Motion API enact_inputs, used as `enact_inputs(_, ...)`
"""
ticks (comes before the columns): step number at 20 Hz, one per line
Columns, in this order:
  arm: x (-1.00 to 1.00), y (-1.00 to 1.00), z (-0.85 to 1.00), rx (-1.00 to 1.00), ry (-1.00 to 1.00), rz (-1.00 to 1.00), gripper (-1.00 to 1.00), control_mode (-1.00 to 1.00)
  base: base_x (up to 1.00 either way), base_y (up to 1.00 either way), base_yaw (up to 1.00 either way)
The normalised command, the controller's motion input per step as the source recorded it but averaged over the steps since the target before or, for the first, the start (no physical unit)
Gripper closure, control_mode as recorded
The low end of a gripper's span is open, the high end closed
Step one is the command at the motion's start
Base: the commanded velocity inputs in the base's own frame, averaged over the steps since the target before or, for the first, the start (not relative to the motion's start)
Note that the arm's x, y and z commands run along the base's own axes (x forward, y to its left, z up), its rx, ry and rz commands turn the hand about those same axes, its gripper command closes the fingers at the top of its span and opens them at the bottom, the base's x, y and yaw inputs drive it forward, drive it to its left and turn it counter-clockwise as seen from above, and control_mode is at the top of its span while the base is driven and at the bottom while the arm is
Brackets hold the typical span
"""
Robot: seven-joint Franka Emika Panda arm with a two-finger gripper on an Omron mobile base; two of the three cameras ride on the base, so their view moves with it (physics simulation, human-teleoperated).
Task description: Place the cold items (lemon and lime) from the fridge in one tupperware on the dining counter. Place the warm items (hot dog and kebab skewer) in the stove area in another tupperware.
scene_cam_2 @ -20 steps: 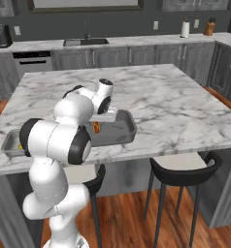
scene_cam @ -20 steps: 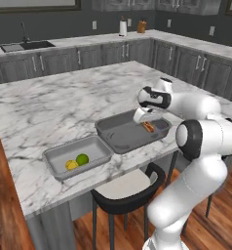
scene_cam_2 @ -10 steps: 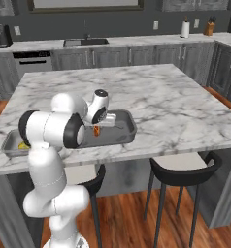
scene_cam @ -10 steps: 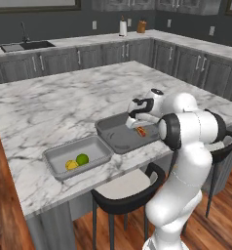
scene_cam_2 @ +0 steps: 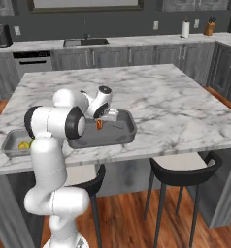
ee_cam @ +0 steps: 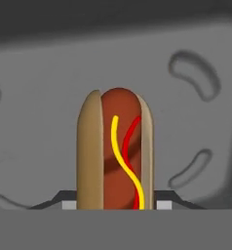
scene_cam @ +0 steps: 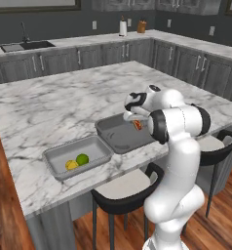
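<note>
Left base view: pincer (scene_cam: 137,123) clamped on hot dog (scene_cam: 137,125), poised over second tupperware (scene_cam: 119,136) for warm items; lemon (scene_cam: 71,165) and lime (scene_cam: 82,158) sorted apart in first tupperware (scene_cam: 57,157) on worktop (scene_cam: 49,105)
Right base view: hot dog (scene_cam_2: 99,124) hanging low above tupperware floor (scene_cam_2: 115,133)
Hand view: hot dog (ee_cam: 116,151) gripped endwise for drop

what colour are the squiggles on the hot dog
One yellow and one red squiggle run along the brown sausage of the hot dog; the hand view shows it best.

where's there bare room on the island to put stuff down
Bare marble stretches across the island counter behind both tupperwares, toward the sink side, and right of the dark tupperware. It is crowded along the near edge: the light tupperware holds the lemon and lime, and the gripper holds the hot dog over the dark one.
</note>
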Motion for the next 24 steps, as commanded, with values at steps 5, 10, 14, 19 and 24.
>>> enact_inputs(5,0.38,-0.74,-0.27,0.05,-0.11,0.18,-1.00,-1.00,0.00,0.00,0.00)
enact_inputs(10,0.35,-0.65,-0.55,0.00,-0.05,0.18,-1.00,-1.00,0.00,0.00,0.00)
enact_inputs(14,-0.78,-0.78,0.03,0.04,-0.39,0.19,-1.00,-1.00,0.00,0.00,0.00)
enact_inputs(19,-1.00,-0.28,0.34,0.01,-0.42,0.19,-1.00,-1.00,0.00,0.00,0.00)
enact_inputs(24,-1.00,0.00,-0.14,-0.06,-0.35,0.16,-1.00,-1.00,0.00,0.00,0.00)
